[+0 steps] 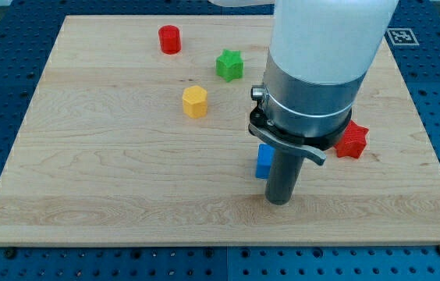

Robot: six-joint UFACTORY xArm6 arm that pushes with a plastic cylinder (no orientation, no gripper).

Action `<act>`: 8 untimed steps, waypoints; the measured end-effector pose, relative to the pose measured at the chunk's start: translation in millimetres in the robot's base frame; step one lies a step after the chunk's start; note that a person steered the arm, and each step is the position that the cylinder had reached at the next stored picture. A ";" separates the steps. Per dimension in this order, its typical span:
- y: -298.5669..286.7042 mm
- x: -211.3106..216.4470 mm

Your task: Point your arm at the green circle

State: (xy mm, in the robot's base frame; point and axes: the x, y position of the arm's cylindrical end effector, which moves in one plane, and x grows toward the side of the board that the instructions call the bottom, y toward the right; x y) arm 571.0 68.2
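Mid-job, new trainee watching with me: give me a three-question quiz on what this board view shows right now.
1. True or false: my tip is touching the green star.
2. Which block lies nearest my tip? A) red cylinder B) blue block C) yellow hexagon
3. Fill in: the red star sits at the view's ____ of the arm.

Key: 1 false, they are well apart; 2 B, it is just at the view's left of the rod; 3 right.
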 end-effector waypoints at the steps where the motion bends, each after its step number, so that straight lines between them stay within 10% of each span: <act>1: 0.0 -11.7; 5: 12.7 -33.1; 8: 238.7 -22.2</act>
State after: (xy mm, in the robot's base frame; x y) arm 548.9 306.8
